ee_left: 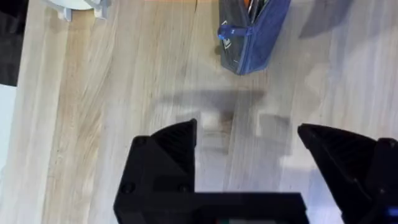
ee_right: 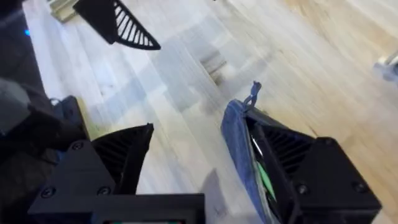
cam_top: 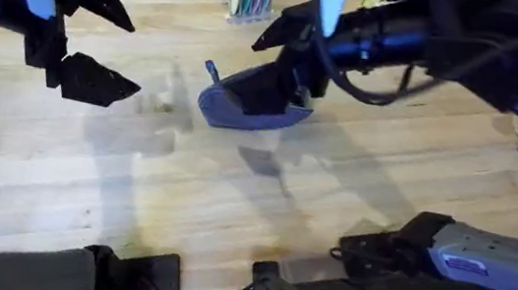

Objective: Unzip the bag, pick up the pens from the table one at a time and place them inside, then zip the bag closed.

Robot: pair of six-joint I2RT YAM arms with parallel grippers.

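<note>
Overhead, the blue-grey pencil pouch (cam_top: 248, 109) lies toward the far middle of the wooden table (cam_top: 231, 211), its mouth gaping and its zipper pull (cam_top: 211, 70) sticking up at one end. The right gripper (cam_top: 286, 89) is well above the pouch with its fingers spread wide; from its wrist camera one finger (ee_right: 298, 168) hangs above the open mouth, beside pens (ee_right: 261, 174) already in there, green and white ones showing. It grips nothing that I can see. The left gripper (cam_top: 78, 49) hangs well off to the left over bare wood, jaws wide apart and empty.

My worry is the descent: that finger could catch the fabric lip if it comes down there, dragging or tipping the unpinned pouch and spilling pens. Zipping could likewise skid the bag along unless the other arm braces it.
</note>
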